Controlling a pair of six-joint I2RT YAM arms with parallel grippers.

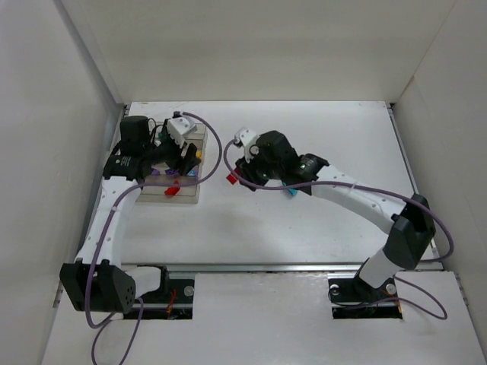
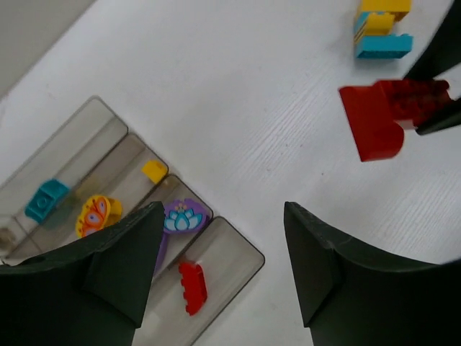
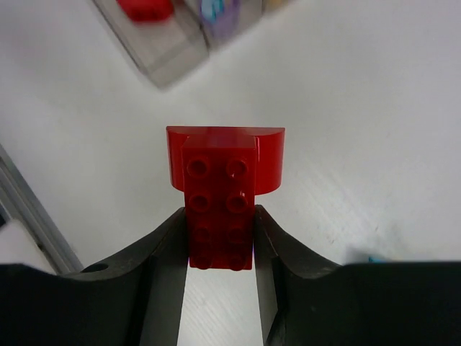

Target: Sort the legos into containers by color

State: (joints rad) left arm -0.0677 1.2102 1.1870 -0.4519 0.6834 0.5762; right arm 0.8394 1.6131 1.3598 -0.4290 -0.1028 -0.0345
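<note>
The right gripper (image 3: 220, 249) is shut tight on a red plastic lego brick (image 3: 220, 209) with round bumps on top. A red piece with one rounded edge is stuck to the brick's far end. The brick sits snug between the two black fingers (image 3: 162, 274), over the white table (image 3: 374, 108). It does not touch the table. From above, the red brick is just to the right of the clear smoky plastic box (image 1: 190, 199), near it but not touching. The box has four long slots in a row. The left gripper (image 2: 222, 210) hangs over the box, above the end with the last two slots. Its jaws stand apart and hold nothing. The first slot, at the far end of the row, holds a teal brick (image 2: 47, 200). The next slot holds a round orange piece with a butterfly on it (image 2: 97, 215) and a small yellow brick (image 2: 154, 171). The third slot holds a purple piece with a blue flower picture (image 2: 184, 216). The last slot, nearest the open table, holds a small red brick (image 2: 192, 287). Out on the table, past the held red brick, a little yellow and teal stack (image 2: 382, 29) stands by itself, well apart from the box.
</note>
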